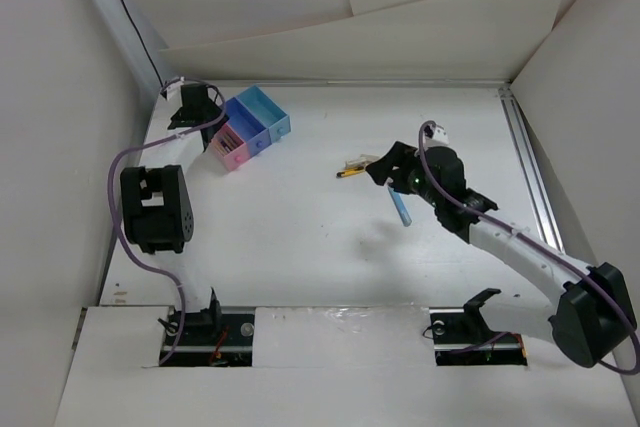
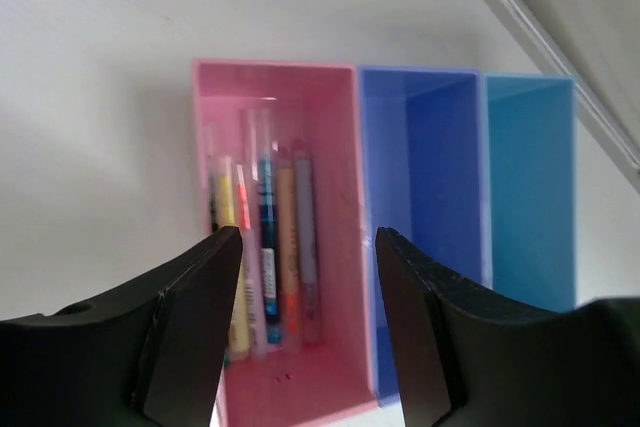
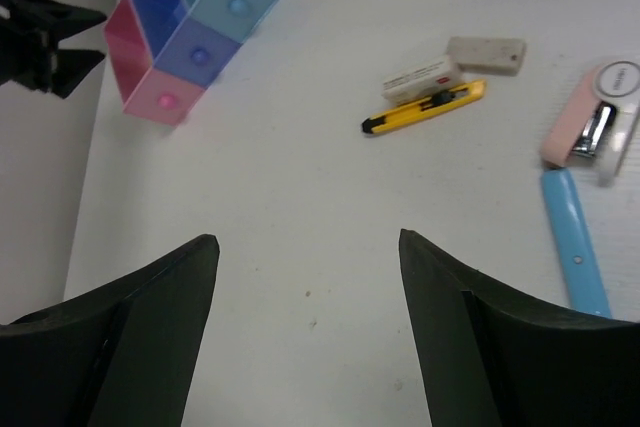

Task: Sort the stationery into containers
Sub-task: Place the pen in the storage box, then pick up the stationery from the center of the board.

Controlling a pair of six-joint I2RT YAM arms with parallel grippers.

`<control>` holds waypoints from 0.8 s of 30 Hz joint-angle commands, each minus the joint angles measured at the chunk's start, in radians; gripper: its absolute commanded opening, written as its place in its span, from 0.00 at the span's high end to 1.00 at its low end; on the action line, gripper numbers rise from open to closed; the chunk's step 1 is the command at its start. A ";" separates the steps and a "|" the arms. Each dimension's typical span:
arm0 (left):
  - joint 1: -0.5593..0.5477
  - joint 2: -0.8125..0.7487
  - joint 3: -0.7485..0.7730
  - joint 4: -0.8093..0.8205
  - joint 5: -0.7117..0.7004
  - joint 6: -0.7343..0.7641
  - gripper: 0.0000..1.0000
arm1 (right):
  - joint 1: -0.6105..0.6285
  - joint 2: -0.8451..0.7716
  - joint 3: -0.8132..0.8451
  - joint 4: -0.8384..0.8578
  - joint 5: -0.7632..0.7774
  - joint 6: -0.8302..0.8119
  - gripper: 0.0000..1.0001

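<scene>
The three joined containers stand at the back left: pink, purple-blue and light blue. In the left wrist view the pink box holds several pens; the purple-blue box and the light-blue box show nothing inside. My left gripper is open and empty right at the pink box. My right gripper is open and empty above bare table. A light-blue stick lies to its right. A beige eraser and a white eraser lie beyond it.
A yellow utility knife lies by the erasers, also in the top view. A pink and white stapler lies above the blue stick. White walls enclose the table; a metal rail runs along the right side.
</scene>
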 commanded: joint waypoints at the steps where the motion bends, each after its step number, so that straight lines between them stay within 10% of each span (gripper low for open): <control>1: -0.016 -0.117 0.013 0.049 0.034 -0.036 0.47 | -0.029 0.017 0.010 -0.039 0.140 0.034 0.21; 8: -0.134 -0.397 -0.257 0.301 0.080 -0.088 0.50 | -0.100 0.097 0.031 -0.143 0.221 0.068 0.30; 14: -0.454 -0.484 -0.539 0.502 0.100 -0.051 0.53 | -0.132 0.106 -0.013 -0.253 0.243 0.086 0.43; 24: -0.508 -0.508 -0.699 0.623 0.341 -0.058 0.54 | -0.152 0.209 0.025 -0.401 0.186 0.076 0.40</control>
